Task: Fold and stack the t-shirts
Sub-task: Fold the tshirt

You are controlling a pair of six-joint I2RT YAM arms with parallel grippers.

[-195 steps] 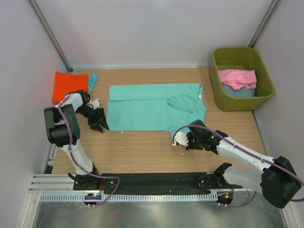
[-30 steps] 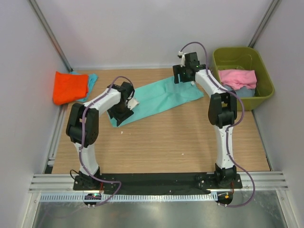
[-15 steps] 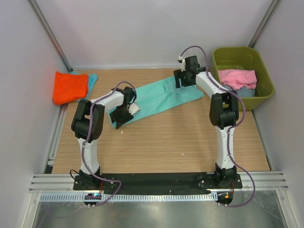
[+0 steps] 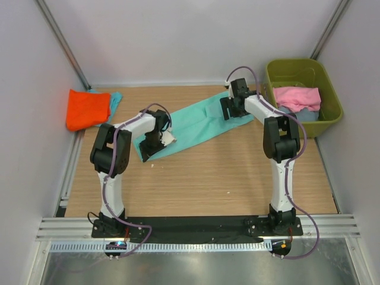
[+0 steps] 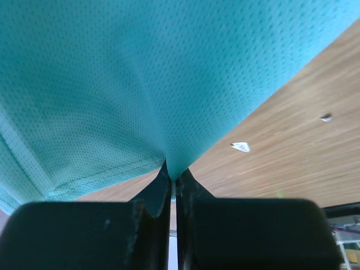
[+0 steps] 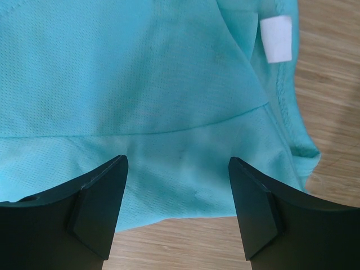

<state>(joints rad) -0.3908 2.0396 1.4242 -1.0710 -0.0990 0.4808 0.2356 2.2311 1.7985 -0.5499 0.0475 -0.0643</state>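
The left pincer (image 5: 173, 178) has snapped shut on the corner of the teal mesh-cloth t-shirt (image 4: 199, 122) farthest from the olive-green plastic bin (image 4: 300, 129). The right pincer (image 6: 177, 164), shifted a long way, gapes wide over the collar end beside the bin.

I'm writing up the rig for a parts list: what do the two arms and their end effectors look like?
The left arm and right arm have white link shells, bulky black joints and a purple cable looping alongside. The left end effector and right end effector are black with wedge-shaped fingers.
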